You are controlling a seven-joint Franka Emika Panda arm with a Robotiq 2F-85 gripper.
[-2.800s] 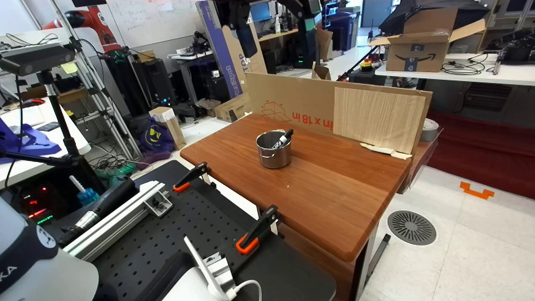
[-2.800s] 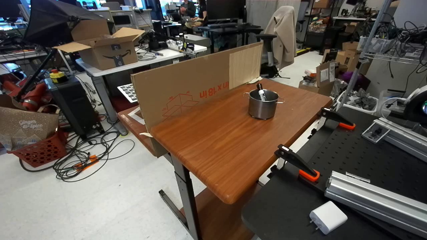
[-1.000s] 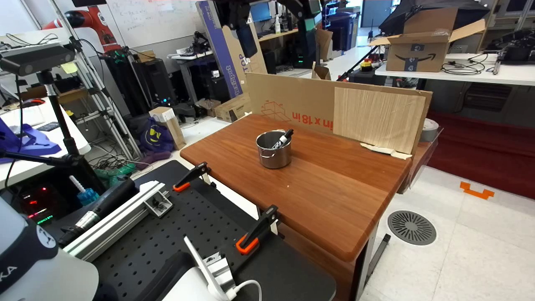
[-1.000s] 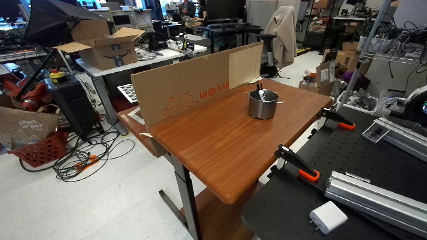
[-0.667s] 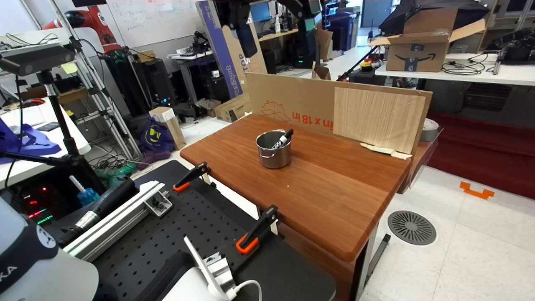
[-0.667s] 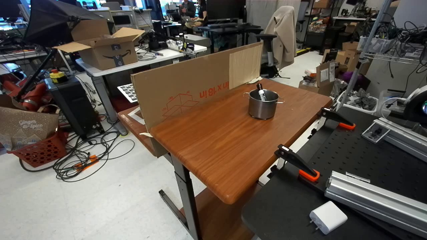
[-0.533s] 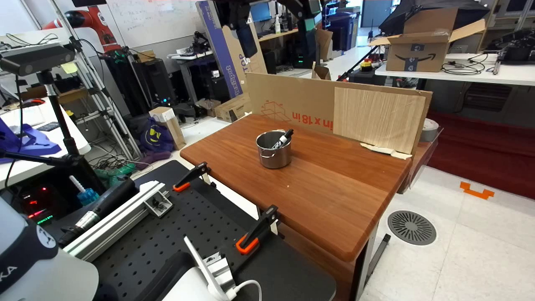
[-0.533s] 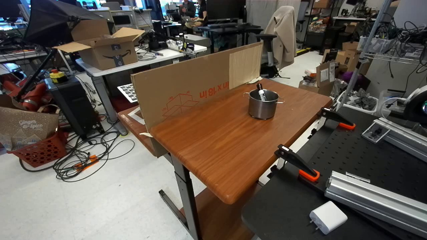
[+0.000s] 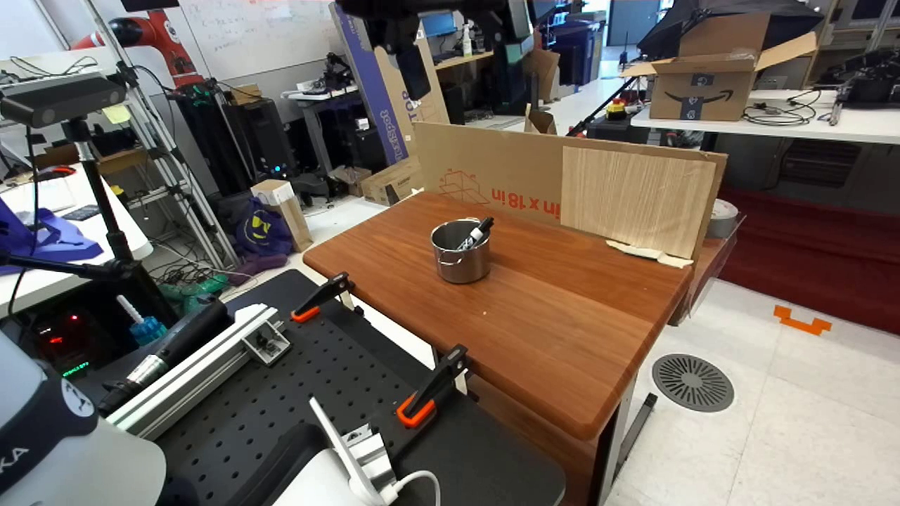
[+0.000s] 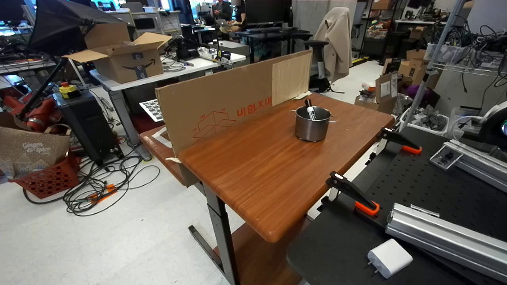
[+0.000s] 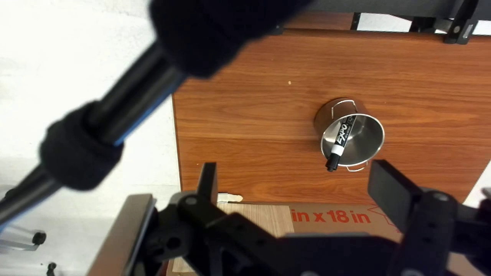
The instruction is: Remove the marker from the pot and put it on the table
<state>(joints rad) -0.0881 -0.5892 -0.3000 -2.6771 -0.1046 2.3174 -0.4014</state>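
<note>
The marker point(image 9: 476, 235) is black with a white band and white EXPO lettering. It leans inside the silver pot point(image 9: 460, 267), its black cap sticking out over the rim. Marker point(image 10: 310, 111) and pot point(image 10: 311, 128) show in an exterior view, and the wrist view shows the marker point(image 11: 342, 136) in the pot point(image 11: 366, 142). The pot stands upright on the reddish-brown table point(image 9: 548, 330). My gripper point(image 9: 464, 91) is open and empty, high above the table. In the wrist view, the gripper point(image 11: 293, 168) has its fingers wide apart, with the marker and pot beyond them.
A cardboard board point(image 9: 506, 169) with a pale wood panel point(image 9: 633, 200) stands along one long table edge. Two clamps point(image 9: 323, 299) point(image 9: 436, 386) by the opposite edge grip the black perforated bench point(image 9: 337, 379). A blurred dark cable point(image 11: 138, 88) crosses the wrist view.
My gripper has shifted slightly down in an exterior view, after holding still before that. Its fingers stay open. The pot and marker have not moved.
</note>
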